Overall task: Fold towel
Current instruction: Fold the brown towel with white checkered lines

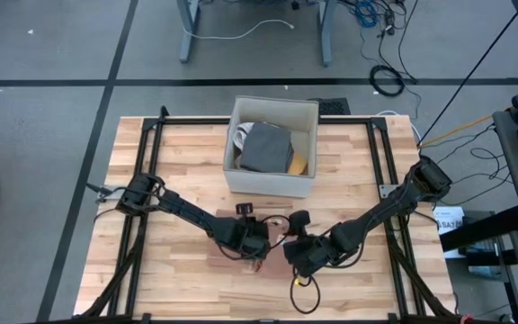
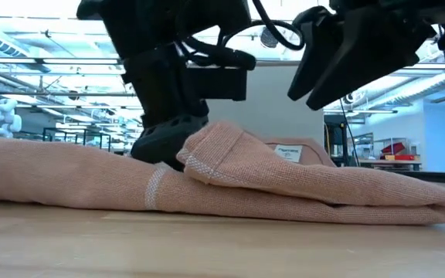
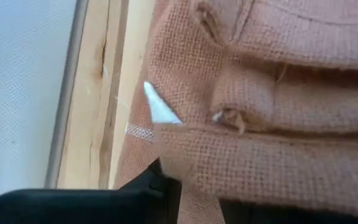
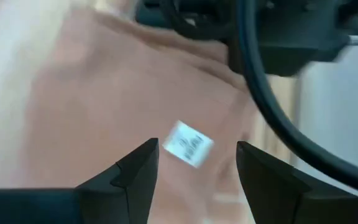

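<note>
One towel (image 2: pixel 230 185), two grippers

L tool (image 2: pixel 168 143) low, clamped; R tool (image 4: pixel 194 171) raised, fingers apart.

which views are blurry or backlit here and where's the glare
Right wrist view: motion-blurred, the towel and its white label smeared behind the right gripper. Low view: arms are dark silhouettes against bright ceiling lights. Left wrist view: close and soft, though the weave reads. High view: evenly lit, no glare.
</note>
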### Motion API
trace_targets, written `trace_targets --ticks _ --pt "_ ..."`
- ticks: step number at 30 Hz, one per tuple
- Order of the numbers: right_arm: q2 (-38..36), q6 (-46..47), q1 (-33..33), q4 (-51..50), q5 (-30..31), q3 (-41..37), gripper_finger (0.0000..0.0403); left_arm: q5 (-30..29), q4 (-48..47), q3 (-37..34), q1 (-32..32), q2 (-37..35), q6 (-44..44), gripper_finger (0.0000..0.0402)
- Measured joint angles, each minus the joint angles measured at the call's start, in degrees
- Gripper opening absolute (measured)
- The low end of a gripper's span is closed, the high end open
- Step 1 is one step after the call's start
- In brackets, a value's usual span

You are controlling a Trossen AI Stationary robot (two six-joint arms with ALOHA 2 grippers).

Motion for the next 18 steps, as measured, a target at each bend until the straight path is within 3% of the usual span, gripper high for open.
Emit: trace_targets --ticks 5,18 --pt "0.3 3.7 -0.1 11.0 -1.1 -3.7 0.0201 -1.1 -7.4 5.1 0.0 0.1 -0.2 0.0092" --pt "0.4 2.6 -2.9 38.0 -2.5 -16.5 0.0201 -6.7 -25.6 16.3 -4.0 -0.1 -6.3 0.0092"
